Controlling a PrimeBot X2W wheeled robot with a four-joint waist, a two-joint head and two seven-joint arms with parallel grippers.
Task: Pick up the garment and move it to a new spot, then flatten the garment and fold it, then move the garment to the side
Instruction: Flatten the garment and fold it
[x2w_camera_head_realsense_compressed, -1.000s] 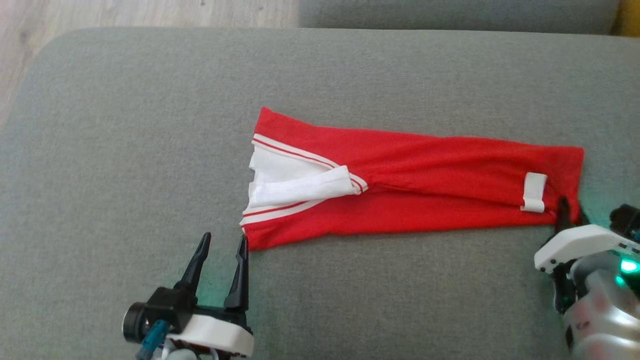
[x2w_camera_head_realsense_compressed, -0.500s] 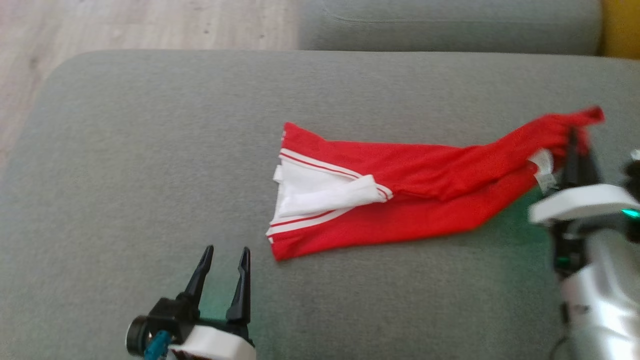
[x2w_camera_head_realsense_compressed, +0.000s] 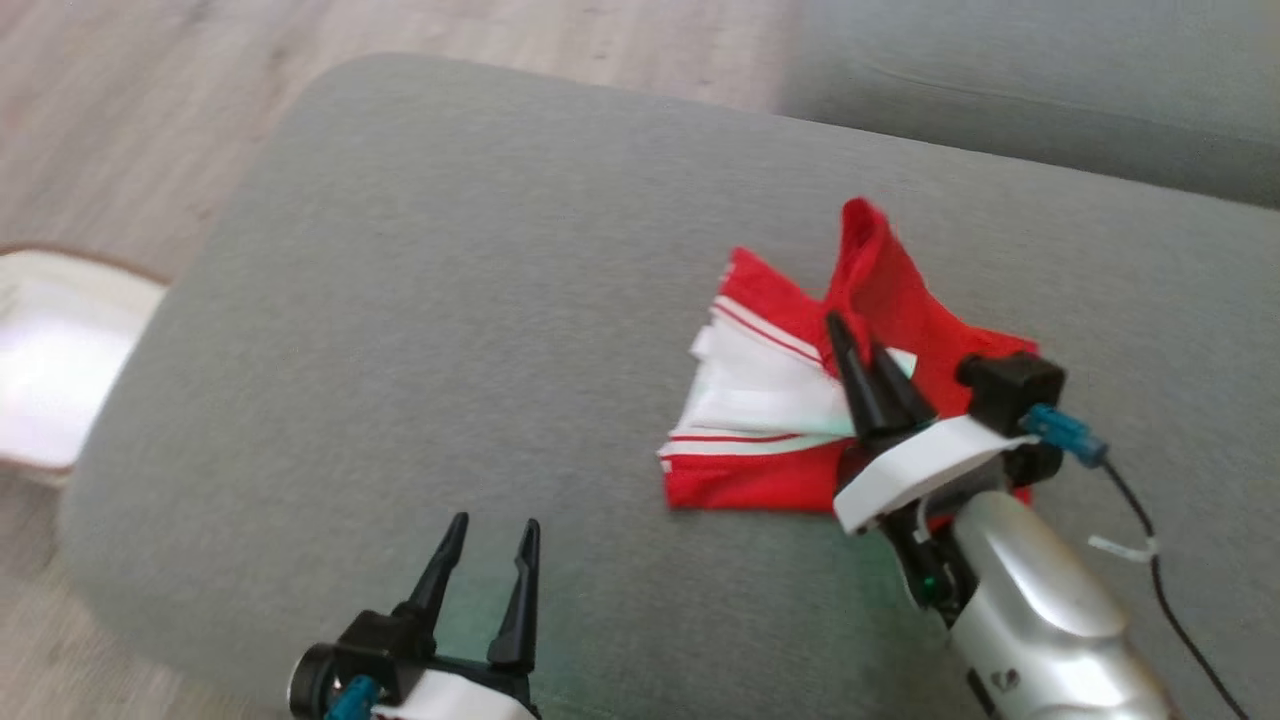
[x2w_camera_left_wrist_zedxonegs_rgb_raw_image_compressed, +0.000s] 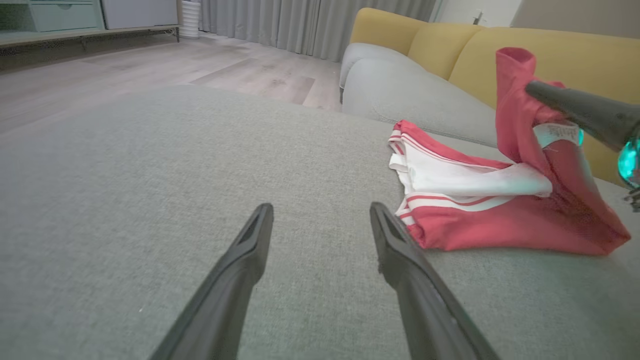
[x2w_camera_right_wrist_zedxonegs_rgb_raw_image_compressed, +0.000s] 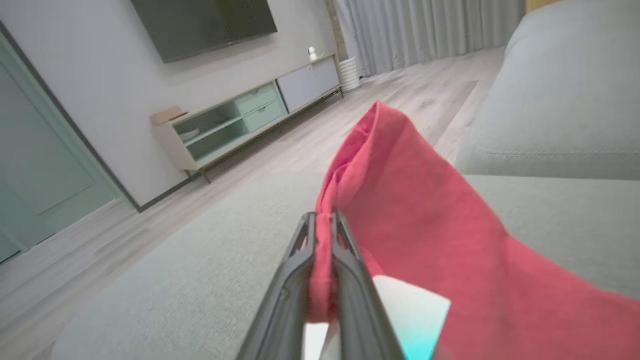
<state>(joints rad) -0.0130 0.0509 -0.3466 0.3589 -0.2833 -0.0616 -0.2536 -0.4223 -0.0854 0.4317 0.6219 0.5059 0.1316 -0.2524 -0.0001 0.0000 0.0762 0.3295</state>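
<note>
Garment (x2w_camera_head_realsense_compressed: 745, 485): red with white stripes and a white panel. It lies bunched on the grey cushion (x2w_camera_head_realsense_compressed: 450, 300) at about 3 o'clock from the middle of your head view, one end lifted off the heap. Nearest you, the left gripper (x2w_camera_head_realsense_compressed: 494, 524) sits at 7 o'clock in that view, fingers spread wide with nothing between them, tips pointing to 12 over bare cushion. The garment's near red hem lies at roughly 2 o'clock from it, apart from its tips. Next out, the right gripper (x2w_camera_head_realsense_compressed: 853, 335) reaches in from 5 o'clock on its silver forearm (x2w_camera_head_realsense_compressed: 1040, 610), a blue connector (x2w_camera_head_realsense_compressed: 1068, 437) at its 3 o'clock side. Your right wrist view has its two fingers clenched on a fold of the red cloth, which rises past the tips toward 12. In your left wrist view the lifted end stands upright at 2 o'clock, a white label (x2w_camera_left_wrist_zedxonegs_rgb_raw_image_compressed: 556, 134) just under the dark finger; the white panel lies on top of the low part. Farther off: a second grey cushion (x2w_camera_head_realsense_compressed: 1050, 90) at 1 o'clock, pale wood floor (x2w_camera_head_realsense_compressed: 150, 120) at 10, a white tray (x2w_camera_head_realsense_compressed: 50, 390) at 9. Farthest: yellow backrest (x2w_camera_left_wrist_zedxonegs_rgb_raw_image_compressed: 465, 45), curtains (x2w_camera_right_wrist_zedxonegs_rgb_raw_image_compressed: 425, 30), low cabinet (x2w_camera_right_wrist_zedxonegs_rgb_raw_image_compressed: 235, 122).
</note>
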